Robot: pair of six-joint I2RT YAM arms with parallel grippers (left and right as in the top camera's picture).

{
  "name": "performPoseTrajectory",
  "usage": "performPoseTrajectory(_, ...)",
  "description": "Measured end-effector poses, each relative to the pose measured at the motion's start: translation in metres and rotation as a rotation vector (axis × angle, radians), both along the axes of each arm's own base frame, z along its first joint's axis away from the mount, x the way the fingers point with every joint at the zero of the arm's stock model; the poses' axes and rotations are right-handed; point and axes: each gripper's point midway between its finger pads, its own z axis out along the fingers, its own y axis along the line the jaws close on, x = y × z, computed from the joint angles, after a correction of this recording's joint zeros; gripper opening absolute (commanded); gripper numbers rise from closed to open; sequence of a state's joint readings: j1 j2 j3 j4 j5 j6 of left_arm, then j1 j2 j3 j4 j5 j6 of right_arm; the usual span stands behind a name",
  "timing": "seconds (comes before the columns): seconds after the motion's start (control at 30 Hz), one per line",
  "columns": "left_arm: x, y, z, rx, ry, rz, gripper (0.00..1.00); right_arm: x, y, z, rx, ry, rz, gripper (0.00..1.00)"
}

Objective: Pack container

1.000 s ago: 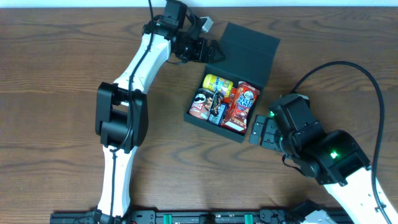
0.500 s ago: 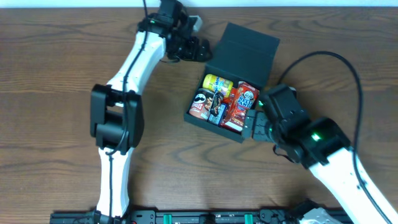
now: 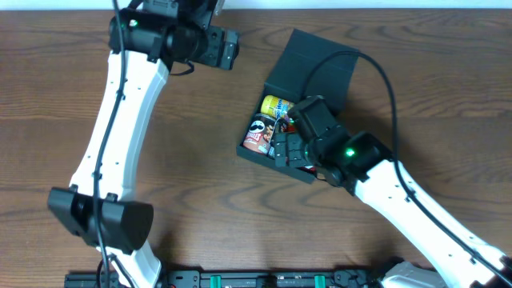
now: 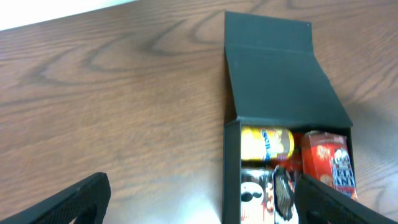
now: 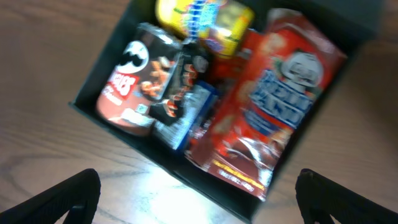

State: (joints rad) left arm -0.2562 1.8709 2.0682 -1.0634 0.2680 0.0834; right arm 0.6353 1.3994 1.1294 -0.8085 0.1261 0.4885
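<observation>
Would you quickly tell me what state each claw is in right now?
Left claw: open, holding nothing.
Right claw: open, holding nothing, above the container.

A dark brown wooden surface (image 3: 64, 120) with wavy grain fills every view. A white strip (image 3: 360, 4) borders its far edge and a black rail (image 3: 240, 280) its near edge. Soft glare brightens the wood.

- Tabletop (image 3: 48, 120): brown wood grain, smooth, with a faint sheen under the light.
- Container (image 4: 273, 81): dark, matt, smooth board-like walls and lid.
- Red packet (image 5: 273, 118): glossy, crinkled film.
- Pringles can (image 5: 134, 84): glossy printed wrap.
- Left arm (image 3: 124, 112): smooth white plastic shell, black joints.
</observation>
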Motion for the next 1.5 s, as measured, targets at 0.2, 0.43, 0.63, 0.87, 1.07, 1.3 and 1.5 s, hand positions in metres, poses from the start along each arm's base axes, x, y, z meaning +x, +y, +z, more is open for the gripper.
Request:
performPoseTrajectory(0.2,-0.021,0.019,-0.010,0.091,0.078,0.040,0.95,0.001,0.012,-0.013,0.000,0.020,0.074,0.99)
performPoseTrajectory(0.43,-0.031,0.043,-0.013,0.204,0.104,0.099,0.95,-0.003,0.044,-0.023,0.143,0.016,0.217,0.99)
performPoseTrajectory(0.63,-0.044,0.051,-0.002,0.228,0.096,0.115,0.95,-0.007,0.060,-0.021,0.379,0.071,0.316,0.99)
performPoseTrajectory(0.87,-0.048,0.054,-0.001,0.238,0.104,0.118,0.95,-0.010,0.037,-0.025,0.606,0.139,0.360,0.99)
performPoseTrajectory(1.07,-0.048,0.056,-0.001,0.245,0.104,0.121,0.95,-0.016,0.033,-0.009,0.821,0.086,0.483,0.99)
performPoseTrajectory(1.3,-0.048,0.056,-0.001,0.248,0.104,0.123,0.95,-0.017,0.013,-0.002,0.941,0.066,0.486,0.99)
performPoseTrajectory(1.5,-0.048,0.056,-0.001,0.248,0.104,0.123,0.95,-0.016,0.008,0.006,0.974,0.035,0.516,0.99)
